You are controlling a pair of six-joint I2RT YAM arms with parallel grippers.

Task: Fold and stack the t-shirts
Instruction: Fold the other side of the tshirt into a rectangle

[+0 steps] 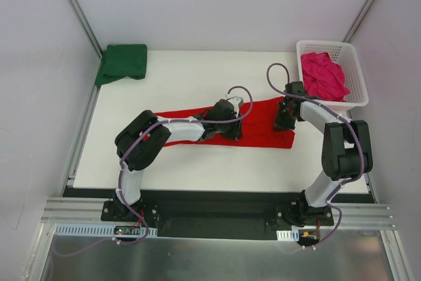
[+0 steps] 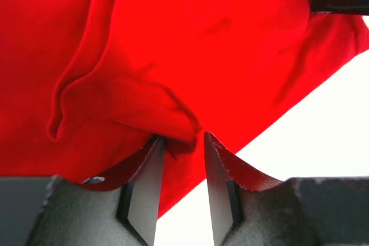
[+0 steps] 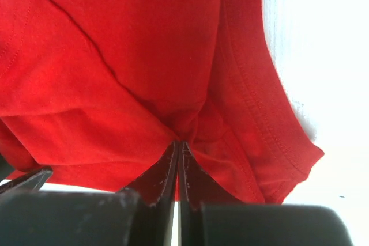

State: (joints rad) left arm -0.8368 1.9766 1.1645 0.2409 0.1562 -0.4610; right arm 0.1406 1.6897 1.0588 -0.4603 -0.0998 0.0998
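- Count: 3 shirts, 2 grippers, 1 basket, all on one flat white table (image 1: 191,77).
- Shirt 1: bright red t-shirt (image 1: 263,126) of soft cloth. It's spread as a long strip across the table; its right end is just left of, and nearer you than, the white plastic lattice basket (image 1: 356,77).
- Shirt 2: dark green t-shirt (image 1: 123,62), cloth, folded into a flat pad. It's well apart from the basket, at the opposite far corner of the table.
- Shirt 3: magenta-pink t-shirt (image 1: 323,76), cloth, crumpled inside the basket.
- Shirt vs. tools: both grippers are down on the red t-shirt. You've got the right gripper (image 1: 284,120) at the end nearest the basket and the left gripper (image 1: 230,126) approx. mid-strip, further from the basket. Neither is near the green or pink shirt.
- Left gripper (image 2: 183,139): jaws partway apart, w/ bare table showing through the gap. A raised fold of red cloth sits between the tips and touches the left-hand finger in the left wrist view. It's not clamped, so treat it as straddling the fold, not gripping it.
- Right gripper (image 3: 179,145): fingers pressed together w/ no gap. Red cloth is pinched at the tips and puckers toward them. The hemmed edge of the shirt runs just right of the fingers in the right wrist view, w/ white table beyond it.
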